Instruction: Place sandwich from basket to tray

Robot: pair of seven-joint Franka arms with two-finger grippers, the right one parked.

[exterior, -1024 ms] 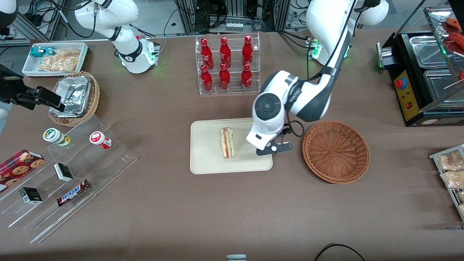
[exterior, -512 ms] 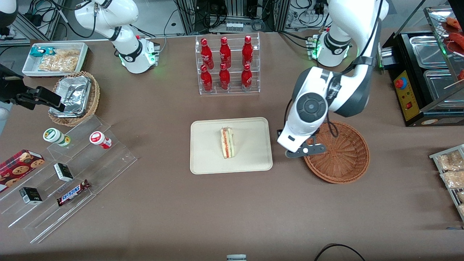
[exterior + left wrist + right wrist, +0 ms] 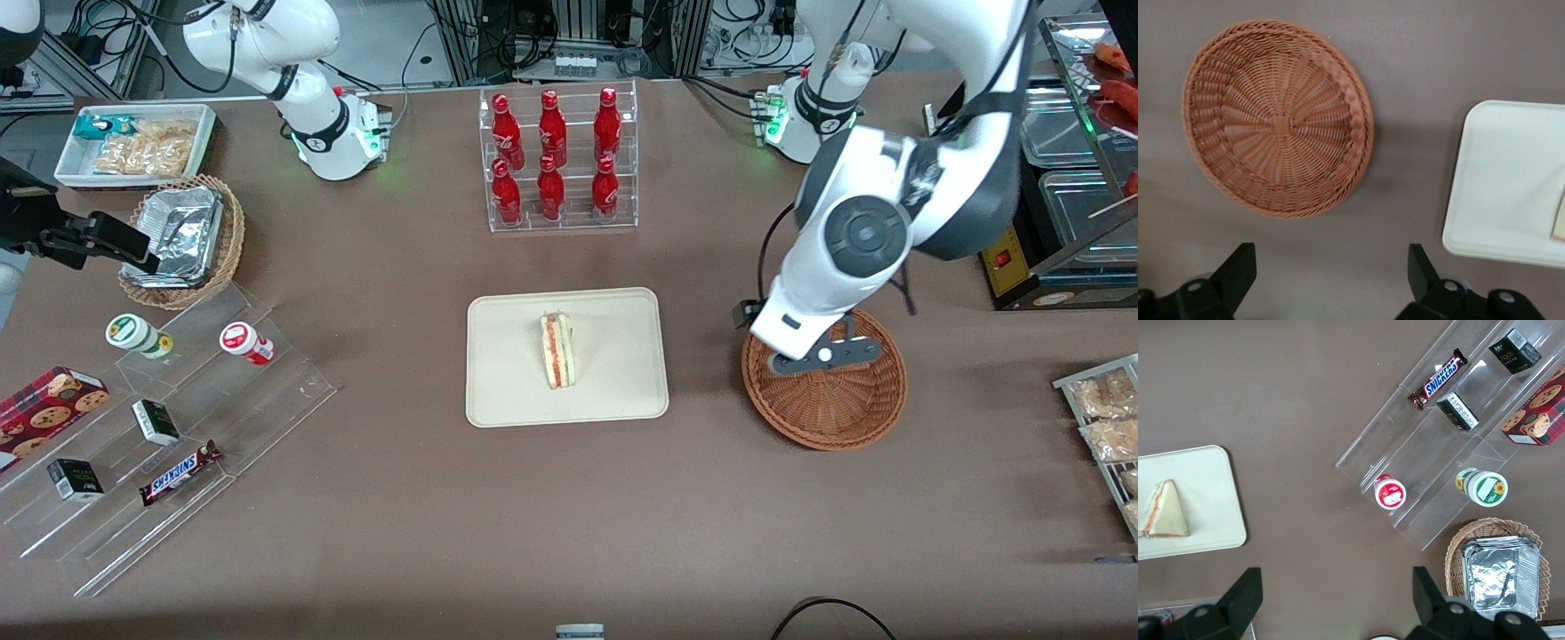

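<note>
The sandwich (image 3: pixel 557 350), a pale wedge with red and green filling, lies on the cream tray (image 3: pixel 507 400) in the middle of the table; it also shows in the right wrist view (image 3: pixel 1163 510) on the tray (image 3: pixel 1211 520). The reddish-brown wicker basket (image 3: pixel 836 409) sits empty beside the tray, toward the working arm's end; the wrist view shows it empty (image 3: pixel 1278 120) with a tray corner (image 3: pixel 1498 180). My gripper (image 3: pixel 805 342) hangs high over the basket's rim, open and empty (image 3: pixel 1331 270).
A clear rack of red bottles (image 3: pixel 556 160) stands farther from the front camera than the tray. A tan basket with a foil container (image 3: pixel 182 240), a white snack bin (image 3: pixel 133 142) and clear stepped shelves with snacks (image 3: pixel 169 418) lie toward the parked arm's end. A black warmer (image 3: pixel 1040 178) stands toward the working arm's end.
My gripper has moved away from the tray's edge to above the basket and has risen. The sandwich stays on the tray.
</note>
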